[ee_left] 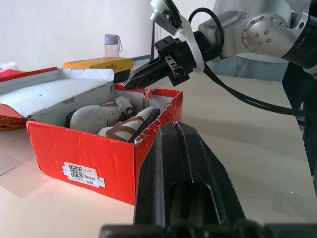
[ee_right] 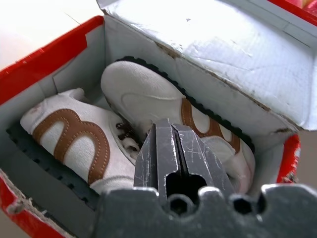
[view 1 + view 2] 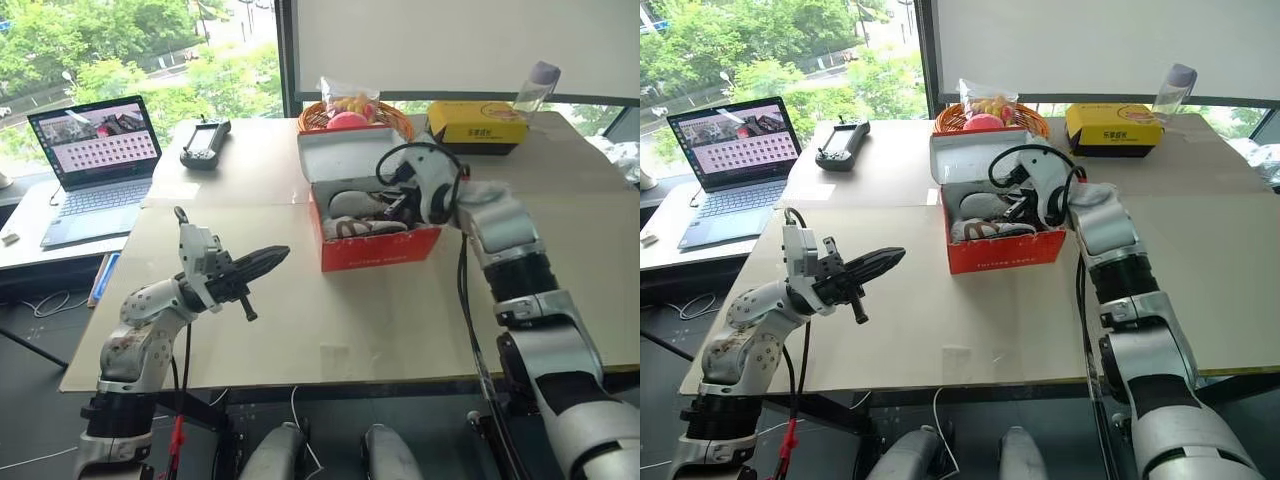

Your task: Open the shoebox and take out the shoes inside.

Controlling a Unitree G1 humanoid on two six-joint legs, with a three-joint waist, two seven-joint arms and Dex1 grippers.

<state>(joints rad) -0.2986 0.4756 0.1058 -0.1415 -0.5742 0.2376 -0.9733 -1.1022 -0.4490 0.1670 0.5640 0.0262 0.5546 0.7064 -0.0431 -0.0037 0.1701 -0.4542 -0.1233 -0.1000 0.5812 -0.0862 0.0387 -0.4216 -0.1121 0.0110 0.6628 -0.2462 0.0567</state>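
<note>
Since the shoebox (image 3: 375,250) lid already leans back, shoes (image 2: 89,144) lie exposed | your right gripper (image 2: 171,148) hangs above them, jaws pressed together, empty | your left gripper (image 3: 262,262), likewise closed, waits left, near.

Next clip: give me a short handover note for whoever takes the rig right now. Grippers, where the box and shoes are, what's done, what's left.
Left gripper: jaws shut, empty, hovering over the table left of the shoebox.
Right gripper: jaws shut, holding nothing, poised above the open box, pointing down at the shoes.
Shoebox: mid-table, lid folded back.
Shoes: both inside, white with brown trim, side by side.
Done: box opened.
Left: open the right jaws, grasp a shoe, lift it out, then the second.
</note>
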